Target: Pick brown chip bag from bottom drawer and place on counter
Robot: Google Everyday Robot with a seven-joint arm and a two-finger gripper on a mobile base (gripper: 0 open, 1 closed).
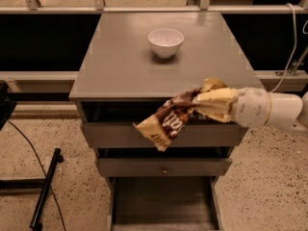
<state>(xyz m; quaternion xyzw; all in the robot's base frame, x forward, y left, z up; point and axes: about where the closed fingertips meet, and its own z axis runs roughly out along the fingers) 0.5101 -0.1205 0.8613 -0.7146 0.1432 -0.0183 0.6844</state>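
Observation:
My gripper [211,102] comes in from the right on a white arm and is shut on the upper end of the brown chip bag [168,120]. The bag hangs slanting down to the left in front of the upper drawer fronts, just below the counter's front edge. The counter [120,66] is the flat grey cabinet top. The bottom drawer [163,203] stands pulled out below, and its grey floor shows nothing inside.
A white bowl [166,42] stands near the back middle of the counter. A knobbed drawer front [163,167] sits above the open bottom drawer. A black stand and cable [43,191] lie on the speckled floor at the left. A white cable [291,37] hangs at the right.

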